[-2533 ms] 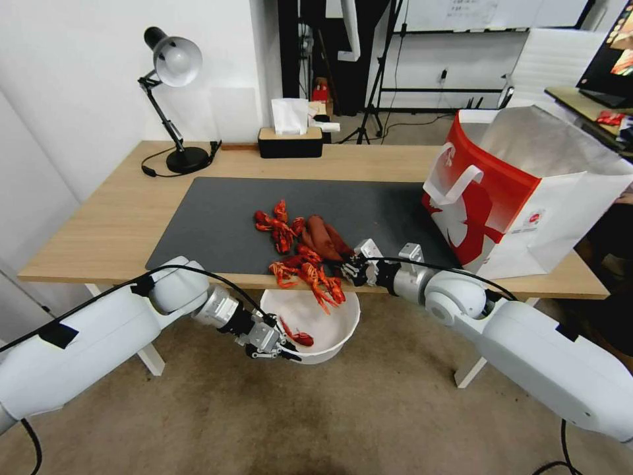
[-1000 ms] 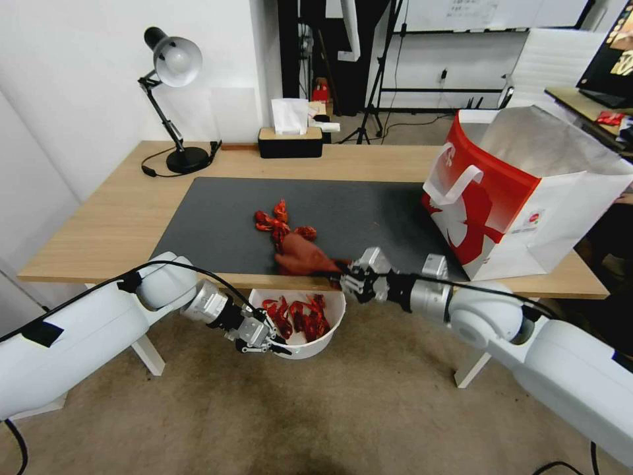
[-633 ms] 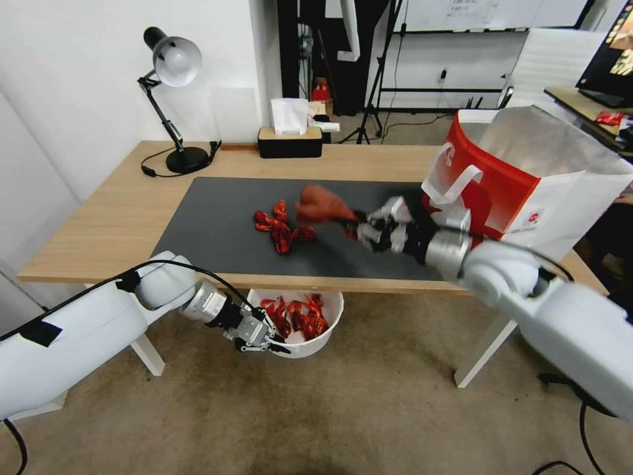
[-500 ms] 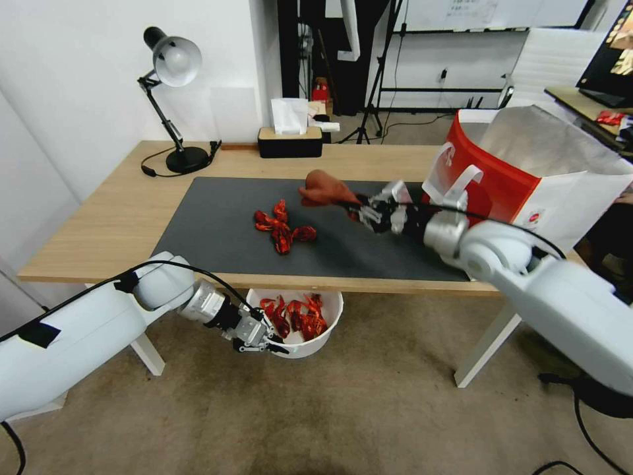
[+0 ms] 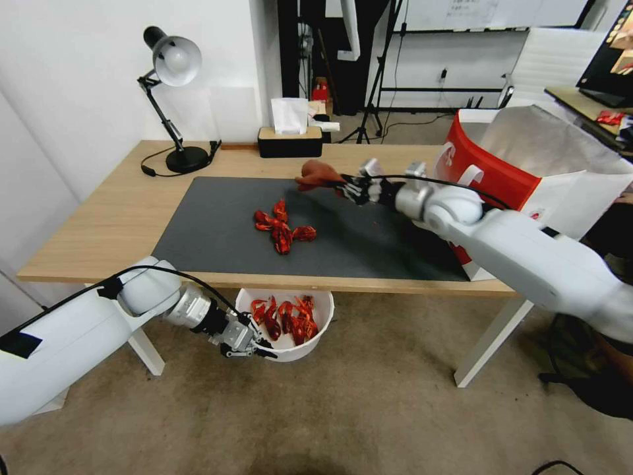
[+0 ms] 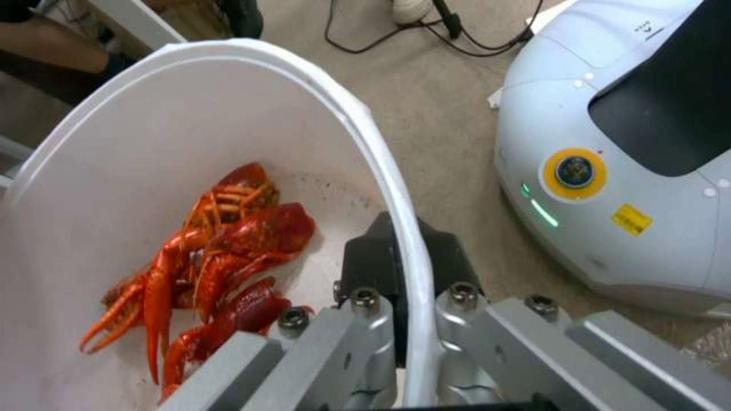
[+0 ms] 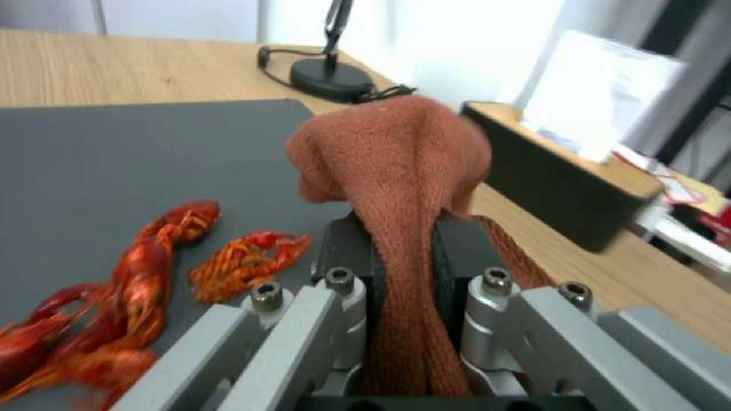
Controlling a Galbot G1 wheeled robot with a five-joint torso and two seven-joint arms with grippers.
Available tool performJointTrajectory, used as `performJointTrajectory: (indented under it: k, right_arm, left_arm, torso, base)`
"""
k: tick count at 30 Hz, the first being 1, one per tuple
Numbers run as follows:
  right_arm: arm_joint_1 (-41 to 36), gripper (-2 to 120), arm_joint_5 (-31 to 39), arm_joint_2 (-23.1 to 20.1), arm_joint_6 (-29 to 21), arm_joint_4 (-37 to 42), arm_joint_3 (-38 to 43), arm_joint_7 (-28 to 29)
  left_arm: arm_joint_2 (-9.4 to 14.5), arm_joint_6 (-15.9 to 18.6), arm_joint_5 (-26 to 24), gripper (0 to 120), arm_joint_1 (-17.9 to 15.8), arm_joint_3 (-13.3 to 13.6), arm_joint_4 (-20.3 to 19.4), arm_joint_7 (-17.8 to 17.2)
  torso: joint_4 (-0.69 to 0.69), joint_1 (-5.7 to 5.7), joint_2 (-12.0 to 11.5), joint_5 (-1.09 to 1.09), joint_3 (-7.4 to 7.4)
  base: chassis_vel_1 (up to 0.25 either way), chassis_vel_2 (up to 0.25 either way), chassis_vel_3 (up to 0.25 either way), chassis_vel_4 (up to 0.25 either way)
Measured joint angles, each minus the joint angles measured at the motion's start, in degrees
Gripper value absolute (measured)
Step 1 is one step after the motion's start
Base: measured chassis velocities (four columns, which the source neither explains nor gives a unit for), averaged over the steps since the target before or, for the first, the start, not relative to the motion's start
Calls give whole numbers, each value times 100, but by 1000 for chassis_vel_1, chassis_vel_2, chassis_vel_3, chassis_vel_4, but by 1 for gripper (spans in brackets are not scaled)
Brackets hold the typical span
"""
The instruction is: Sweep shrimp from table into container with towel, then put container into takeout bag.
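Towel (image 5: pixel 315 174) higher; container (image 5: pixel 310 343) in plain view.

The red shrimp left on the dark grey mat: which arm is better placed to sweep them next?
Probably the right. Its gripper holds the rust-red towel above the mat, just beyond the remaining shrimp. The left gripper is busy holding the round white container below the table edge.

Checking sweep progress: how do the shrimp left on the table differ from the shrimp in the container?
The shrimp on the mat lie spread flat on the table, nearer than the towel held by the right gripper. The shrimp in the container are heaped inside the container, which the left gripper holds below the table's edge. Both are bright red-orange.
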Motion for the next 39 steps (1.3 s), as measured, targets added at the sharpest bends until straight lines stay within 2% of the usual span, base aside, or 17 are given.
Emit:
performJointTrajectory:
  k: [2,3,6,7,9,14,17,25,39]
  right_arm:
    - [249,10,23,342,140,-499,-348,-75]
    - [249,10,23,342,140,-499,-348,-75]
    - [436,10,23,733,329,-1038,-675,-198]
    - [436,10,23,733,329,-1038,-675,-198]
    - [523,10,20,1051,451,-1441,-845,-313]
    - [604,10,-63,1436,578,-1932,-1003,-510]
    - [640,10,-178,1791,765,-2488,-1177,-741]
    - [543,10,-249,1877,844,-2549,-1371,-810]
    - [213,10,-142,1406,708,-1348,-1543,-461]
  left_arm:
    - [41,-25,0,0,84,-100,-34,9]
    - [41,-25,0,0,84,-100,-34,9]
    - [80,-72,-2,0,214,-250,-67,22]
    - [80,-72,-2,0,214,-250,-67,22]
    - [124,-122,-7,0,340,-377,-80,40]
    - [171,-173,-16,0,471,-505,-87,57]
    - [197,-206,-22,0,538,-578,-94,69]
    - [190,-222,-28,0,557,-589,-93,74]
    - [67,-208,-13,0,500,-503,-34,76]
  torso:
    - [4,0,0,0,0]
    - [4,0,0,0,0]
    - [2,0,0,1,0]
    - [2,0,0,1,0]
    - [-1,0,0,0,0]
    - [2,0,0,0,0]
    - [3,-1,0,1,0]
    - [0,-1,0,1,-1]
    - [2,-1,0,2,-2]
  base:
    - [0,0,0,0]
    - [0,0,0,0]
    - [0,0,0,0]
    - [0,0,0,0]
    - [0,0,0,0]
    - [0,0,0,0]
    - [0,0,0,0]
    - [0,0,0,0]
    - [0,0,0,0]
